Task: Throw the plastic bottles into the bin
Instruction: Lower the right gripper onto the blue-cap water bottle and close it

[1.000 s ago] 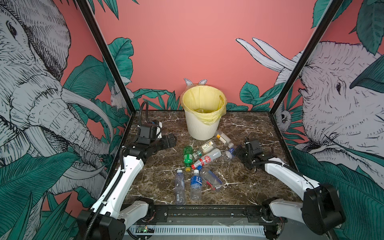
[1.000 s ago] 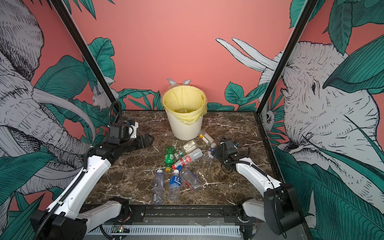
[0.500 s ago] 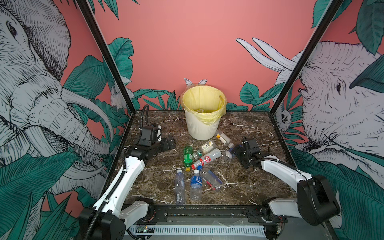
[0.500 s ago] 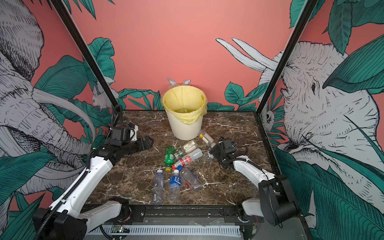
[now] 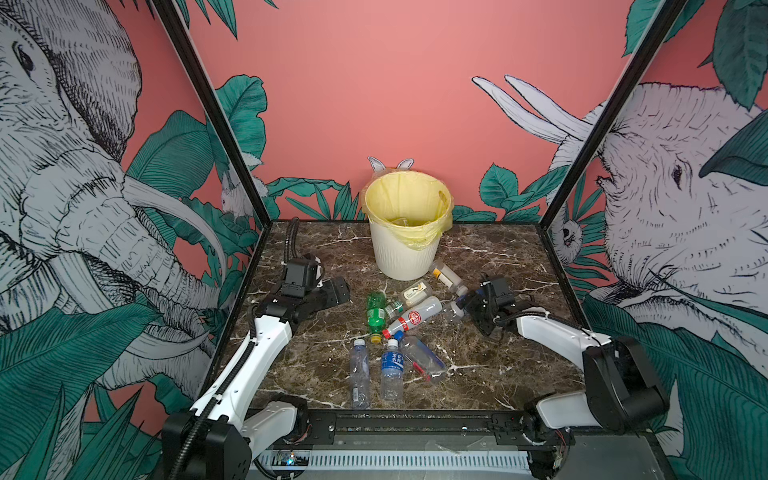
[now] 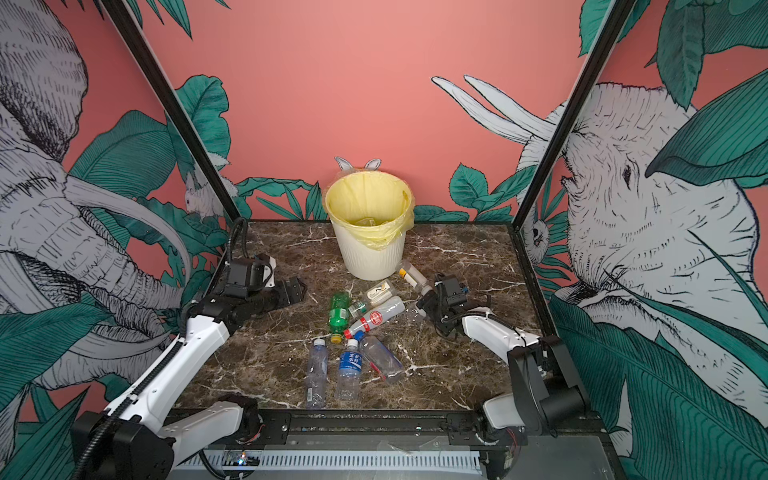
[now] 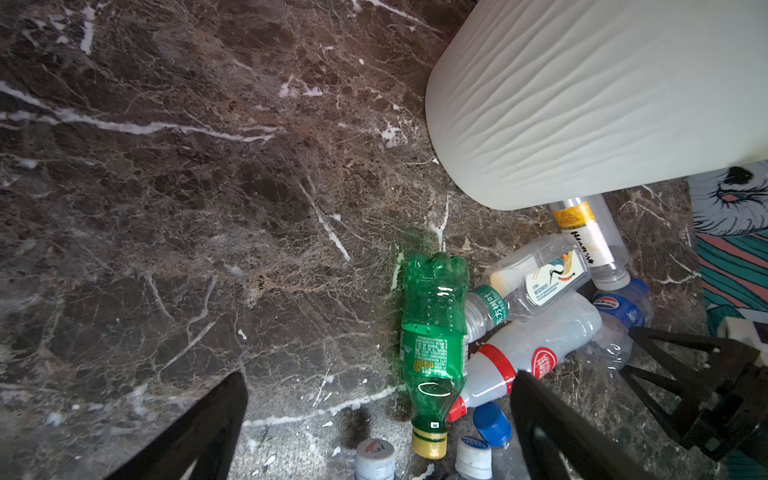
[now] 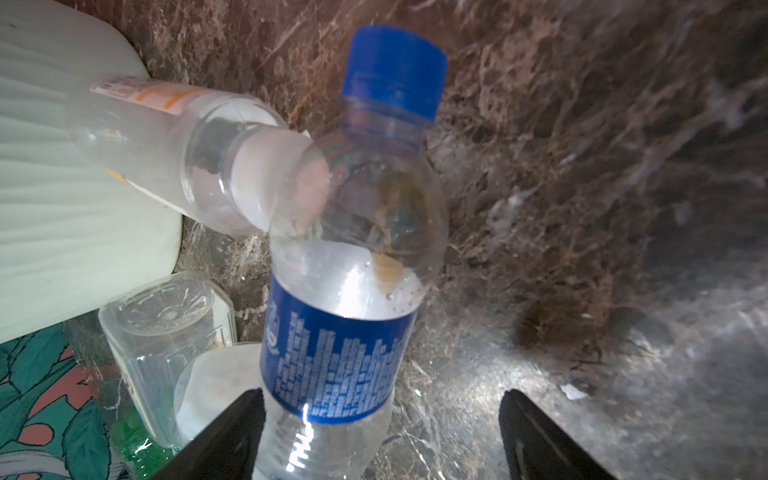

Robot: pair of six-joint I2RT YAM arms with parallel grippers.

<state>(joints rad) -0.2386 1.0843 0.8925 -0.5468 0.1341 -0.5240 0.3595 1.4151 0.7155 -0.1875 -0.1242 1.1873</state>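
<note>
**A:** What makes this pick go well?

**B:** Centre the right hand [image 8: 380, 399] on the blue-labelled bottle [image 8: 336, 345] before squeezing. The bottle lies on the counter [image 5: 311, 353] at the right end of the pile, just beside the bin [image 5: 405, 253]. I'd close across the label band and press gently, since thin clear plastic probably buckles or squirts out.

**A:** Anything crowding it?

**B:** The white cap of the orange-labelled bottle [image 8: 166, 166] rests against its shoulder. A square clear bottle [image 8: 166, 332] lies close on the same side. I'd lift straight up first so neither gets dragged, then carry it over the bin's rim.

**A:** And the hand itself?

**B:** It's released and grips nothing yet. The bottle sits between the fingers, off-centre. One finger [image 8: 232, 428] is right at the bottle's side, though I can't tell whether it touches. The other stands well clear, with bare counter in the gap.

**A:** The left hand?

**B:** The left hand [image 5: 338, 293] is spread wide and empty, hovering over the counter to the left of the pile.
</note>
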